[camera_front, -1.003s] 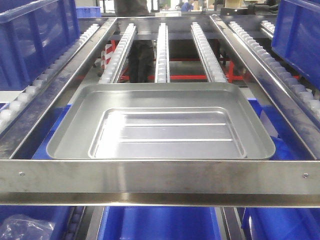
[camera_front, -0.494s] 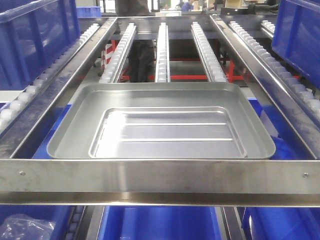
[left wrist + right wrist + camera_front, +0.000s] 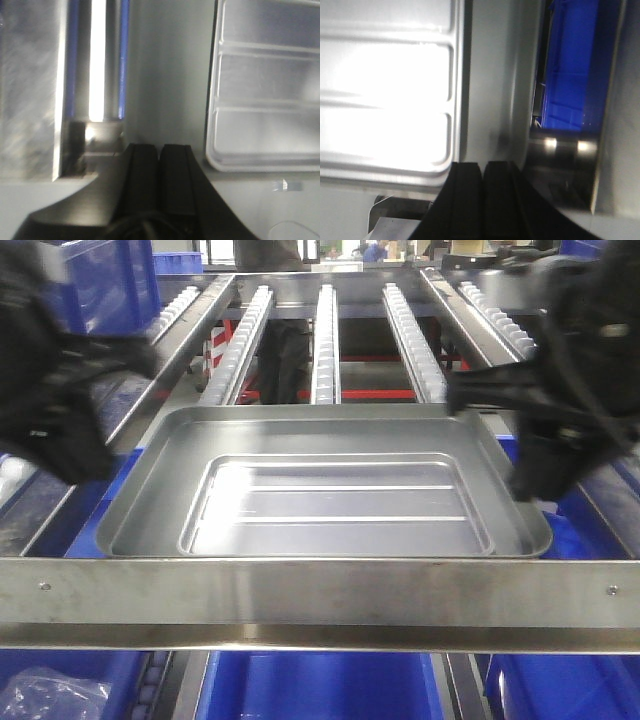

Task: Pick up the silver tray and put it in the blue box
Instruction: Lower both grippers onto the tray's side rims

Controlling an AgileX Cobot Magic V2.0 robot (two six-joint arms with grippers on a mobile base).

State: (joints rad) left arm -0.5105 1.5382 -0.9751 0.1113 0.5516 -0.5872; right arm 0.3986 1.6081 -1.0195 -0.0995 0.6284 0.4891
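Note:
The silver tray (image 3: 330,495) lies flat on the roller rack, just behind the front steel rail. My left gripper (image 3: 80,460), blurred, hangs over the tray's left edge. In the left wrist view the left gripper (image 3: 160,150) is shut and empty above the tray's (image 3: 265,90) sloping rim. My right gripper (image 3: 530,485), blurred, hangs over the tray's right edge. In the right wrist view the right gripper (image 3: 482,167) is shut and empty by the tray's (image 3: 385,85) rim. A blue box (image 3: 320,685) shows below the rack, and blue shows past the tray's edge in the right wrist view (image 3: 570,65).
A flat steel rail with screws (image 3: 320,590) crosses in front of the tray. Several roller tracks (image 3: 325,340) run back behind it, between angled steel side rails (image 3: 170,350). More blue bins stand at the upper left (image 3: 100,290) and lower right (image 3: 560,690).
Both arms have come into the front view, the left one at the tray's left side and the right one at its right side. The tray has not moved.

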